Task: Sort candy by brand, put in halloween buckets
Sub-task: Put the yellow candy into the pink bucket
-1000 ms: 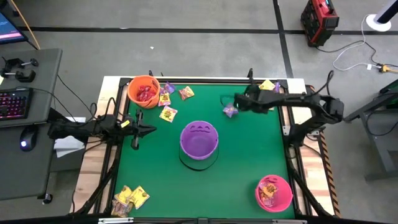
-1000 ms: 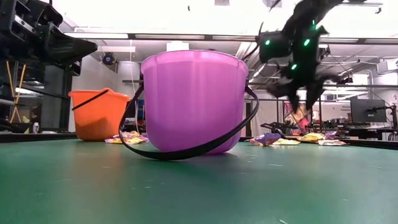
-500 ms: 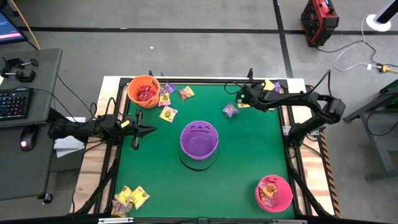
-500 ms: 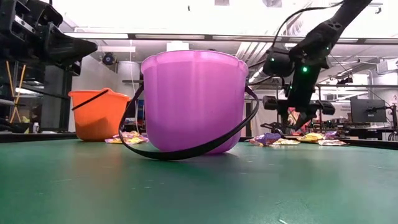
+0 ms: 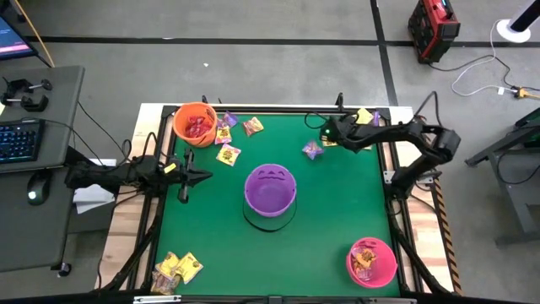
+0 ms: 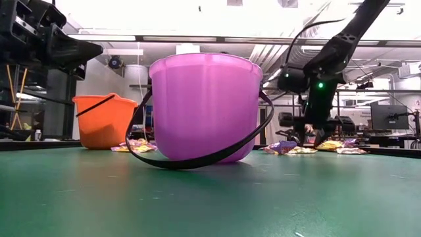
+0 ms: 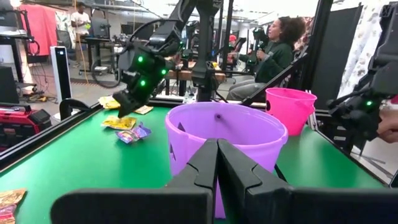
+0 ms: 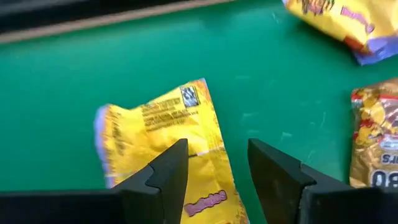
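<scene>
My right gripper [image 8: 217,147] is open and low over the table's far right part [image 5: 327,133], its fingers standing astride one end of a yellow candy packet [image 8: 158,121] that lies flat on the green mat. A purple packet [image 5: 313,150] lies just left of it. My left gripper [image 7: 217,148] is shut and empty, waiting at the table's left side [image 5: 202,176], pointing at the purple bucket [image 5: 270,190]. The orange bucket [image 5: 195,123] stands at the far left and holds red candy. The pink bucket [image 5: 372,261] stands at the near right with candy inside. My right gripper comes at the yellow packet from above, pointing down. One finger [image 8: 171,171] shows over the packet's near end [image 8: 199,186], the other [image 8: 273,174] over the bare mat beside it. Whether either fingertip touches the packet I cannot tell.
More packets lie beside the orange bucket [image 5: 229,135], in the far right corner [image 5: 363,116] and at the near left corner [image 5: 177,268]. Two further packets [image 8: 373,143] lie close to the right gripper. People sit beyond the table [image 7: 273,43]. Bare mat lies between the buckets.
My right gripper has moved a little and come down from well above the table to just over the mat, ending at the yellow packet. The left arm and the buckets have stayed still.
</scene>
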Robot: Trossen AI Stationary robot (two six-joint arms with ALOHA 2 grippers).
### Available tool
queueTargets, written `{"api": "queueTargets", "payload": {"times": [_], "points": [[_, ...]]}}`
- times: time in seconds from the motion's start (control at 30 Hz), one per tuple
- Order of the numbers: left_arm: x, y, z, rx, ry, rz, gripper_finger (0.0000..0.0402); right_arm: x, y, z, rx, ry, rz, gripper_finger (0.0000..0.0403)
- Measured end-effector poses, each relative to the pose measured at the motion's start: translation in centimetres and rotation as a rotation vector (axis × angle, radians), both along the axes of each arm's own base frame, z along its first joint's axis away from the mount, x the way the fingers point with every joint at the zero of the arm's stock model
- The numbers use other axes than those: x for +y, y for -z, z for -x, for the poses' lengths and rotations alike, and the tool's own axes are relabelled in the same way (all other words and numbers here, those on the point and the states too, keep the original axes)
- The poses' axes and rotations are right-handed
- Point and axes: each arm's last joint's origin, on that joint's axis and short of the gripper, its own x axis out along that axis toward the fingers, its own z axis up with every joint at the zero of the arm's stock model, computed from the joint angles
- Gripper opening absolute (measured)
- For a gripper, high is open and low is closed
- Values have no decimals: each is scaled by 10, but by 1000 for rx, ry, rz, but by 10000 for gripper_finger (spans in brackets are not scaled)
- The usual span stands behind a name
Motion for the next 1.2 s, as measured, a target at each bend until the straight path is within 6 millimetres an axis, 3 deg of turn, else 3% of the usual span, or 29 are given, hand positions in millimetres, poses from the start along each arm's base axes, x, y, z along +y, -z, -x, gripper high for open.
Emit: {"api": "queueTargets", "payload": {"times": [0.4, 0.5, 0.63, 0.83, 1.03, 1.2], "points": [[0, 0, 0, 0, 0, 0, 0, -5, 15, -2, 69, -33, -21, 149], [0, 0, 0, 0, 1, 1, 0, -3, 16, -2, 90, -63, -33, 110], [0, 0, 0, 1, 1, 1, 0, 2, 16, -4, 136, -112, -37, 20], [0, 0, 0, 0, 0, 0, 0, 9, 17, -6, 177, -169, -37, 5], [0, 0, 0, 0, 0, 0, 0, 32, 2, -12, 189, -273, -18, 1], [0, 0, 0, 0, 0, 1, 0, 58, -29, -11, 146, -358, 46, 0]]}}
